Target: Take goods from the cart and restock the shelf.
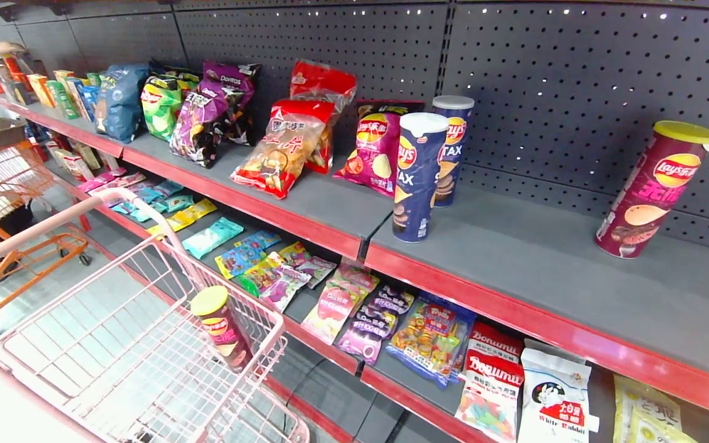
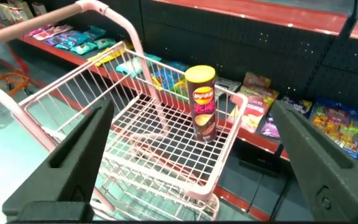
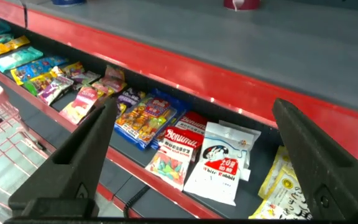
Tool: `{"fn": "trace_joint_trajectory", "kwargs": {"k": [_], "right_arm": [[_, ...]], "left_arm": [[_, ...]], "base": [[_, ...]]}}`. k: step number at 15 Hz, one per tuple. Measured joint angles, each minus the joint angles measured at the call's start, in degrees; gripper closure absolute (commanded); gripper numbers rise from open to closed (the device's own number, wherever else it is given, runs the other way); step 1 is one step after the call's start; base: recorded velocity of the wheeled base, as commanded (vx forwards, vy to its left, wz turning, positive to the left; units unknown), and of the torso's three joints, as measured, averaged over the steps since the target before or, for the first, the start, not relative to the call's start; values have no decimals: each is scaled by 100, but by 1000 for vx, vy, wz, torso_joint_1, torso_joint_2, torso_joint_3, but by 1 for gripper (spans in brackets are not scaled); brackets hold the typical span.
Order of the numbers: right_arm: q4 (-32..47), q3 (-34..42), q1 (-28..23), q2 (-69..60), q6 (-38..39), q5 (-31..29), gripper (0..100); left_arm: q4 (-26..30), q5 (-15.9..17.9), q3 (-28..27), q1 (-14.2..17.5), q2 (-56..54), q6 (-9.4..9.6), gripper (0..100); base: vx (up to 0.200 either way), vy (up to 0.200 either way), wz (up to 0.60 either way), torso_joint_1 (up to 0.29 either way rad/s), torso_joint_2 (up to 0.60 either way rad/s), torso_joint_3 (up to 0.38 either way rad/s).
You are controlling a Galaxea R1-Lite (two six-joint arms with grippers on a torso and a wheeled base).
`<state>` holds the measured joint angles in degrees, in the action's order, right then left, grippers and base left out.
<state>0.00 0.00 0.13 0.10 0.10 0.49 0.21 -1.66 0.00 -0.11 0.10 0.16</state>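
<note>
I see one purple chip can point(image 1: 222, 329) with a yellow lid standing upright inside the pink cart point(image 1: 114, 363), against the cart's end nearest the shelf point(image 1: 514, 252). My left end effector point(image 2: 190, 107) hangs above the cart, fingers spread wide and gripping nothing. My right end effector point(image 3: 194, 104), past the cart by the shelf's lower tier, is equally wide open and empty.

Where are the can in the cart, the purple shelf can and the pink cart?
Can in the cart point(image 2: 202, 104): left wrist view, its label.
Purple shelf can point(image 1: 651, 194): head view, its middle.
Pink cart point(image 1: 40, 228): head view, its handle.
</note>
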Motion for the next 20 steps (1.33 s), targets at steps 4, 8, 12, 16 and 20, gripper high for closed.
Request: {"fn": "trace_joint_trajectory", "kwargs": {"k": [4,8,12,16,20], "right_arm": [[0,0,0,0,0,2,0],[0,0,0,0,-7,-5,0],[0,0,2,0,-5,-17,0],[0,0,0,0,-7,-27,0],[0,0,-2,0,6,-27,0]], "left_arm": [[-2,5,0,0,0,2,0],[-2,2,0,0,0,0,0],[-2,7,0,1,0,2,0],[-2,79,0,0,17,-2,0],[-11,393,-18,-13,23,-9,0]], "base": [[0,0,0,-152,389,238],[0,0,0,-190,527,324],[0,0,0,-188,544,354],[0,0,0,-156,508,345],[0,0,0,-35,141,99]]}}
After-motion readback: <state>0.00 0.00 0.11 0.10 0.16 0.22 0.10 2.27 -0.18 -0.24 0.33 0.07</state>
